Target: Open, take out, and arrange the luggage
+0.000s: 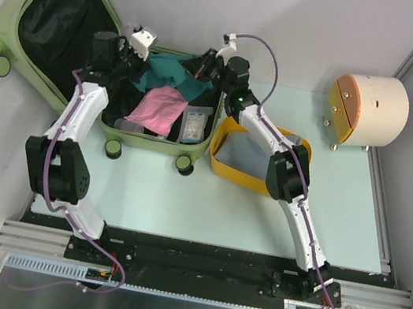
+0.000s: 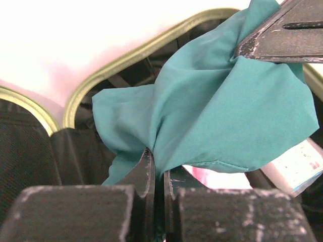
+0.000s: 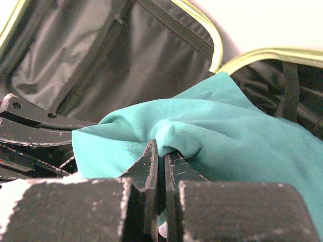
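Pale mint table (image 1: 183, 198) surface lies directly beyond the two arm bases. To the right of centre you find a yellow basket (image 1: 229, 174), tilted, with its rim touching the right end of the luggage.

The luggage (image 1: 156, 144), a sage-green hard-shell case, lies open at the back left of the table. Its base sits flat with two wheels facing you. Its lid leans out to the left, showing the black lining. Inside the base, nearest you, note a pink cloth (image 1: 159, 108) beside a clear pouch (image 1: 194, 124).

Behind these, a teal cloth (image 1: 174, 73) is bunched across the far part of the base. The left gripper (image 2: 157, 161) is clenched on a fold at the cloth's left side, with its fingers pressed together around the fabric. The right gripper (image 3: 160, 151) is likewise clamped on the cloth's right side, and the fabric drapes over its fingertips. In each wrist view you see the opposite gripper close by, across the cloth.

At the far right of the table, well apart from the luggage, a cream drum (image 1: 375, 108) lies on its side.
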`<state>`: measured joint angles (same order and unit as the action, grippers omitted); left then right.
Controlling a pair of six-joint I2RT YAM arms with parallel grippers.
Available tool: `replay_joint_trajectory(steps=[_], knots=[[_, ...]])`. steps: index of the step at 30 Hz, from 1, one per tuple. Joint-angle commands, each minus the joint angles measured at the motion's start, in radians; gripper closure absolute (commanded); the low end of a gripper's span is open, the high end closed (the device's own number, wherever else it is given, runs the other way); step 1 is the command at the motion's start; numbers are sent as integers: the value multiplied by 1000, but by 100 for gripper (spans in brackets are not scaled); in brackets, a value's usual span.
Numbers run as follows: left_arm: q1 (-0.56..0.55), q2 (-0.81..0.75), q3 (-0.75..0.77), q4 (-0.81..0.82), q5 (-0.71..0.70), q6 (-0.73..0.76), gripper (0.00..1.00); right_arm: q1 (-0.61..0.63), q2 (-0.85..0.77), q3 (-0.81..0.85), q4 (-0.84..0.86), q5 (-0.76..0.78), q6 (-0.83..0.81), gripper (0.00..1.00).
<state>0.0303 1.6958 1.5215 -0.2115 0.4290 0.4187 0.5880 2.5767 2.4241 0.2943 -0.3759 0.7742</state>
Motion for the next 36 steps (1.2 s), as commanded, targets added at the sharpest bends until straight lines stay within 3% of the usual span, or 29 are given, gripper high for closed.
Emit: replay_joint_trajectory(steps=[1,7,14,20,29,36], knots=[[-21,-142,60,55,17,-20,100,-22,-185,-39,128,-15,4,100],[-66,-225,54,40,79,-41,100,-53,-315,-175,117,-41,30,100],[-199,-332,-3,-6,139,-54,100,-96,-662,-610,103,-76,36,100],[-329,-384,-53,-25,194,-115,100,-126,-966,-909,-85,-81,-25,100],[-562,-303,-49,-25,205,-149,100,-226,-1239,-1086,-414,-40,-131,100],[-632,-147,3,-23,136,-123,100,-341,-1254,-1258,-377,-89,-78,100]])
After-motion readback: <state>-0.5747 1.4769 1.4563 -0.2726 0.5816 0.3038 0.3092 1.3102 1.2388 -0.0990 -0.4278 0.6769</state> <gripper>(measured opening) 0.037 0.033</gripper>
